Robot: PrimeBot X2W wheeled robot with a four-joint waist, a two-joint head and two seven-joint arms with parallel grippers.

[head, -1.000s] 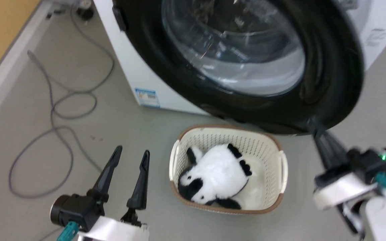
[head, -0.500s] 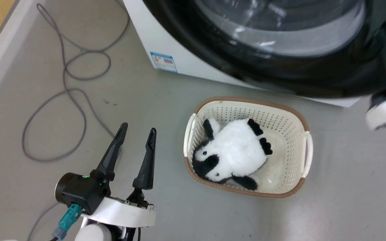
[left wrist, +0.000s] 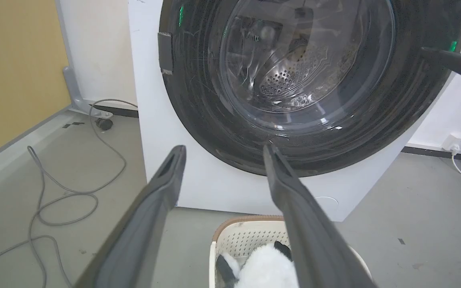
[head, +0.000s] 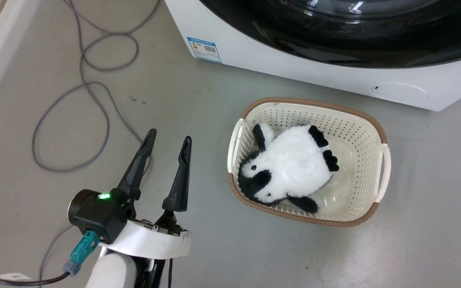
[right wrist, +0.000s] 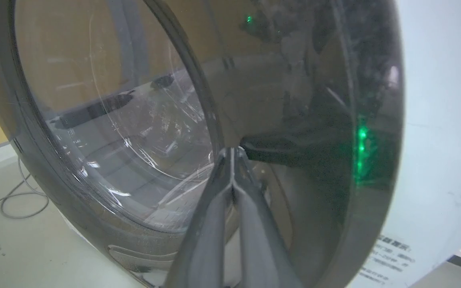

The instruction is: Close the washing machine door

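Washing machine (head: 294, 76) at 12 o'clock in head view, with washing machine door (left wrist: 198, 104) swung most of the way in to white front, still slightly ajar, no longer over basket (head: 294, 116) as a second ago. Appears not yet fully shut; latch not caught. Right tool (right wrist: 232, 151) pinched closed, empty, tips on door's black rim. Left tool (head: 170, 136) at 7 o'clock, spread open, empty.

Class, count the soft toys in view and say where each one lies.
1. The black-and-white plush toy lies in the cream basket on the floor before the washing machine; others could hide beneath it.
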